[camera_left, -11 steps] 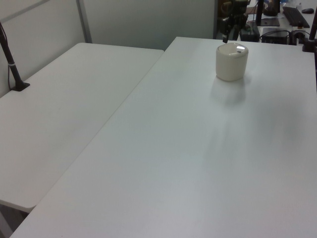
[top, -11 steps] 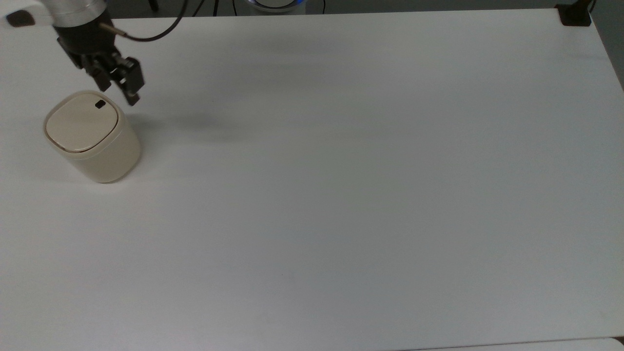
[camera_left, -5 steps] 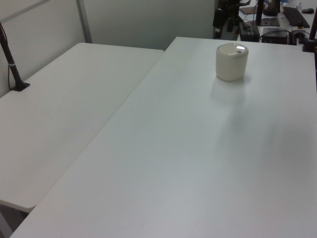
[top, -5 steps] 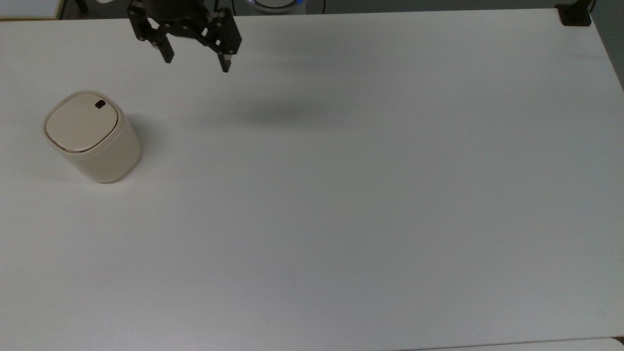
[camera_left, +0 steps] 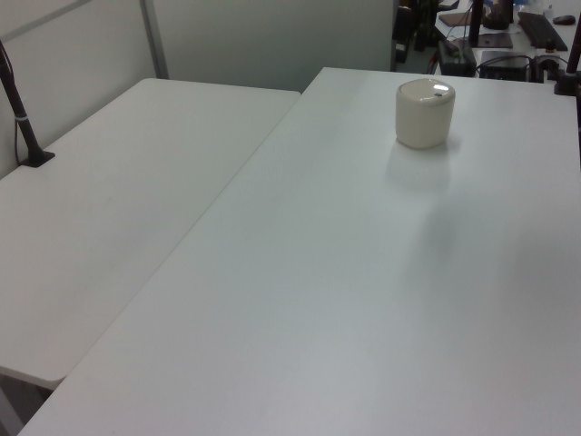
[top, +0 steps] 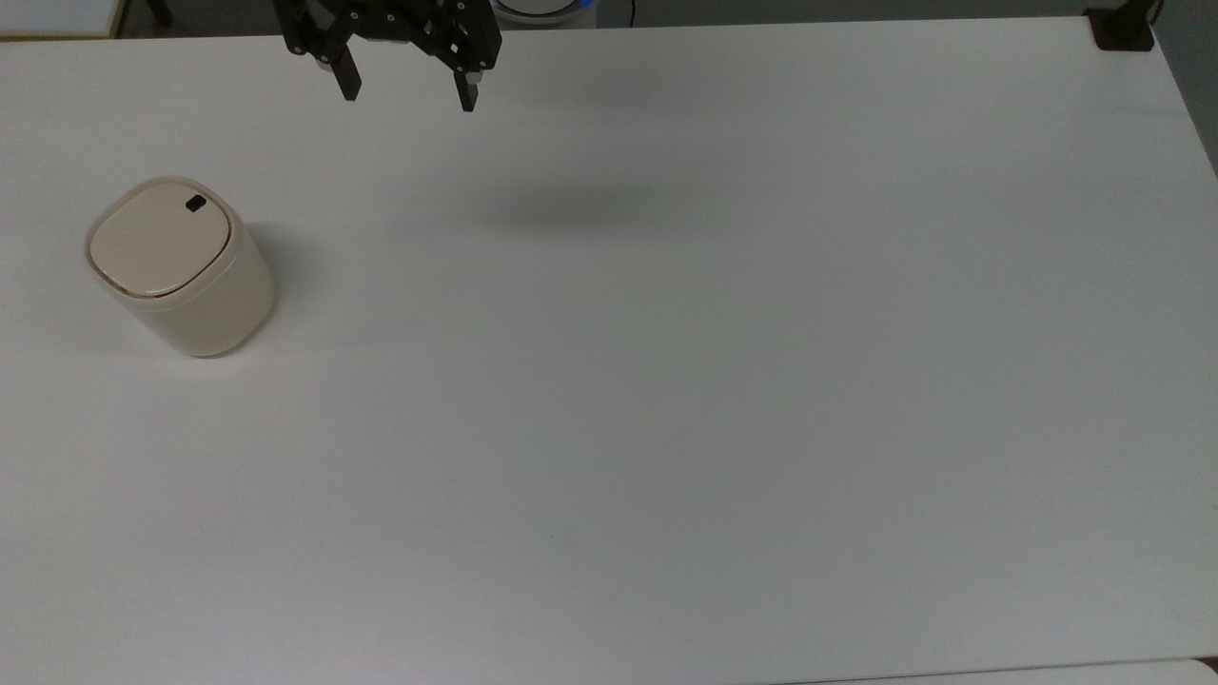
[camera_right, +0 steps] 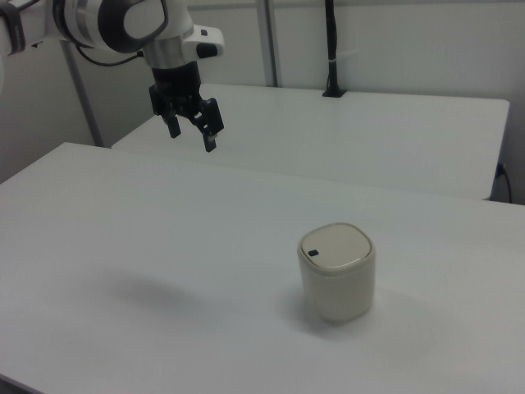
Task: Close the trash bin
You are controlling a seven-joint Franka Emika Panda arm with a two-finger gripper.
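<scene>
The fingers [top: 350,84] hang spread and empty, so the gripper [camera_right: 190,133] hovers high over the desk [top: 723,381], well apart from the trash bin [top: 178,267] at the top view's left, its lid [camera_right: 334,246] lying flat, apparently closed.

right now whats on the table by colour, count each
cream-beige: 1, the trash bin, lid down flat
black: 1, the small mark on that lid
total: 1 object standing on the white table; the gripper hangs above it, fingers apart
</scene>
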